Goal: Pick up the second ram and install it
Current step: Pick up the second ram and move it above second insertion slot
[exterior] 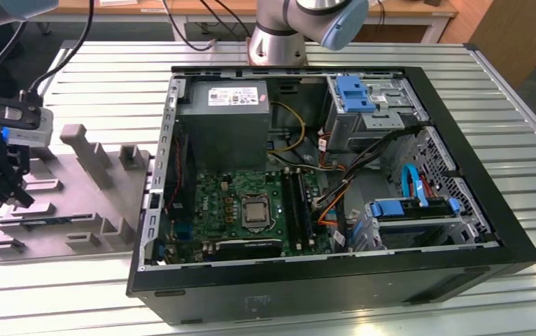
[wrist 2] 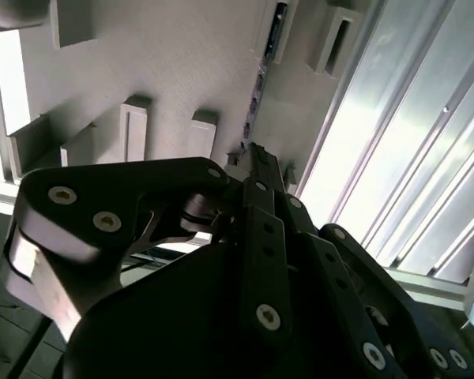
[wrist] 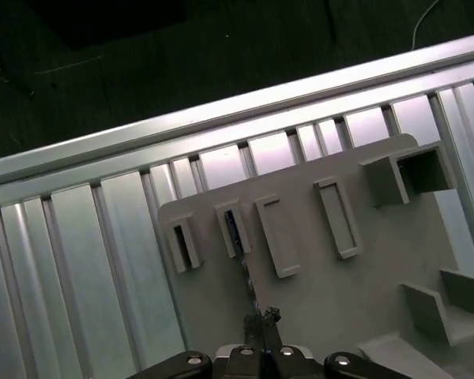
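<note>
Inside one grey holder (exterior: 83, 190), one ram (exterior: 49, 220).

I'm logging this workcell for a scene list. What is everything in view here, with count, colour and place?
table: one, silver slatted metal, under everything.
computer case: one, black, lying open, centre to the exterior view's right.
motherboard: one, green, inside the case.
power supply: one, grey, inside the case, towards the arm's base.
drive caddies: two, blue, inside the case at the exterior view's right.
holder block: one, grey, on the table at the exterior view's left of the case.
second ram: one, blue-green, set in the holder block.
arm: one, silver and blue-grey, base beyond the case.
gripper: one, black, over the holder block, close to the second ram.
</note>
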Controlling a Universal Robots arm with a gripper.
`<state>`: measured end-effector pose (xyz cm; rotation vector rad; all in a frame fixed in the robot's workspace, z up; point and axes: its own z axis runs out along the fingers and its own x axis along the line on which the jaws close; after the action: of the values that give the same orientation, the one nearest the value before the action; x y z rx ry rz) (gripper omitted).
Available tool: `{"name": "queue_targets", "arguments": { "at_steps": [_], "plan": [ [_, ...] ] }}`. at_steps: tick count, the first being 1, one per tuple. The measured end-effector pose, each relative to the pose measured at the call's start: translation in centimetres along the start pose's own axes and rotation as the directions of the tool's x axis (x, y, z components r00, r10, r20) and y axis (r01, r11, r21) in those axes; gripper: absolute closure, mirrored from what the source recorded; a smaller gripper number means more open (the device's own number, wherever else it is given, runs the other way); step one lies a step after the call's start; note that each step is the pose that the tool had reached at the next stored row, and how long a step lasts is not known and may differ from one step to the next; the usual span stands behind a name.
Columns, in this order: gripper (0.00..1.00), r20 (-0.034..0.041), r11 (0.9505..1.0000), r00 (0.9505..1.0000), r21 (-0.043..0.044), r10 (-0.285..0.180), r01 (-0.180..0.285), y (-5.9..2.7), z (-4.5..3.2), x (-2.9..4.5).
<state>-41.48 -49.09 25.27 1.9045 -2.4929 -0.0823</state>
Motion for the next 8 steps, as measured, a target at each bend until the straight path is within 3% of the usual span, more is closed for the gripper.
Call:
{"name": "queue_targets", "arguments": {
  "at_steps": [4,8],
  "plan": [
    [0.89,-0.0029,0.9974,0.9974,-0.0016,-0.072,0.072,0.0,0.19,0.0],
    [0.89,-0.0058,0.9895,0.9895,-0.0034,-0.144,0.144,-0.01,0.36,0.01]
  ]
}}
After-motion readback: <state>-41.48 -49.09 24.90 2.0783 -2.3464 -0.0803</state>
